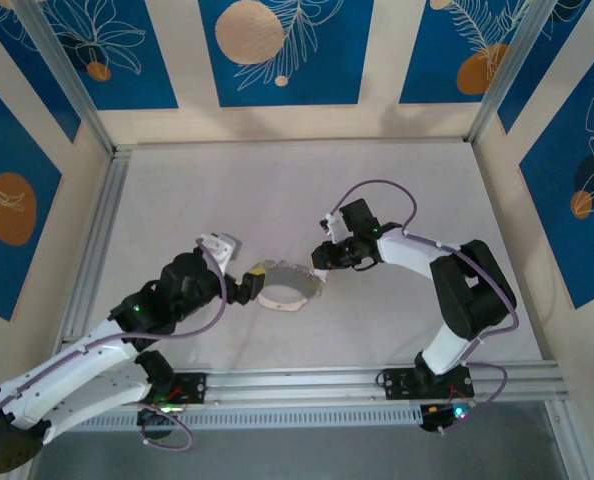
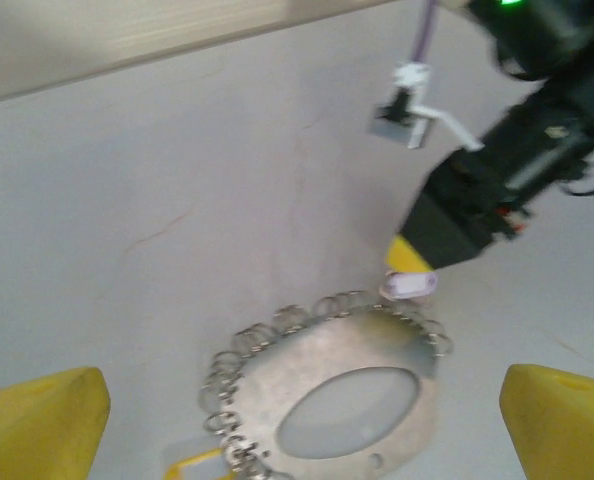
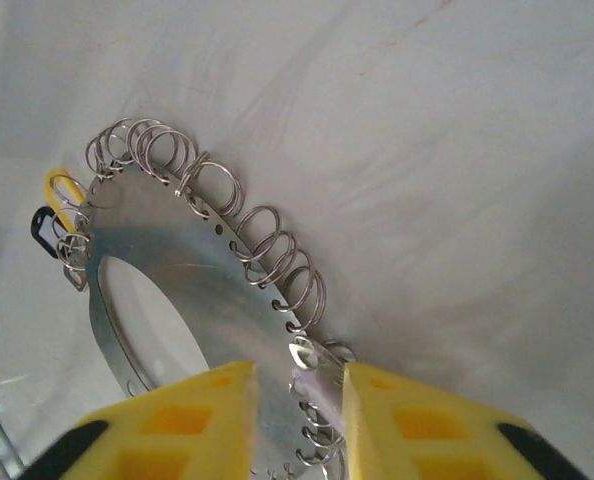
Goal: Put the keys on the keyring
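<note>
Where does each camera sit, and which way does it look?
Top: above, behind the robot, looking down at the table; left arm and right arm show.
Left wrist: on the left arm, looking down at the keyring; its fingers show.
Right wrist: on the right arm, close over the keyring; its fingers show.
Shared: all see the keyring.

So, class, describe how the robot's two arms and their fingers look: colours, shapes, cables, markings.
The left arm and right arm are white tubes with bulky black joints. Purple cables loop along both, and small green lights glow. The fingers are blocky yellow wedges on black mounts.
</note>
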`<control>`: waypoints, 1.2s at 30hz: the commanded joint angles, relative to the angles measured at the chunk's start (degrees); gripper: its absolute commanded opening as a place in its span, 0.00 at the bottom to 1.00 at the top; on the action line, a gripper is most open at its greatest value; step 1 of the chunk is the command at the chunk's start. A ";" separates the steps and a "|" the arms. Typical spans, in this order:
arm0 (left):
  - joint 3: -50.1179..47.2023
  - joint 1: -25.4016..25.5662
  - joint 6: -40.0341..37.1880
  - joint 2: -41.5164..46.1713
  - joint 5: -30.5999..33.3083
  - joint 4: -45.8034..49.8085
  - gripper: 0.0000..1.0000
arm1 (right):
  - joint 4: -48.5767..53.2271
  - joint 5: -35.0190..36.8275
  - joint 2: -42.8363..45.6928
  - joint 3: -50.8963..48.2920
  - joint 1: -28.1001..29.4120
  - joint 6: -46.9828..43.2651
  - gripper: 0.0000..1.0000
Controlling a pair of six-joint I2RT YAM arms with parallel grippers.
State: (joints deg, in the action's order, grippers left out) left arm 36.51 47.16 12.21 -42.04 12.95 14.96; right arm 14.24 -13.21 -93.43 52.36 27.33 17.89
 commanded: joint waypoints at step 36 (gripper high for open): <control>-12.77 -35.49 -12.20 -38.29 21.48 -56.41 1.00 | -65.09 9.14 12.37 -33.77 -30.56 -11.59 0.99</control>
State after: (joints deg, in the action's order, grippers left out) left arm 26.26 12.84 5.28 -76.16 35.16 -25.78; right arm -43.31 -2.68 -78.39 18.24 -2.74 5.54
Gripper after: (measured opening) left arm 0.998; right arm 0.992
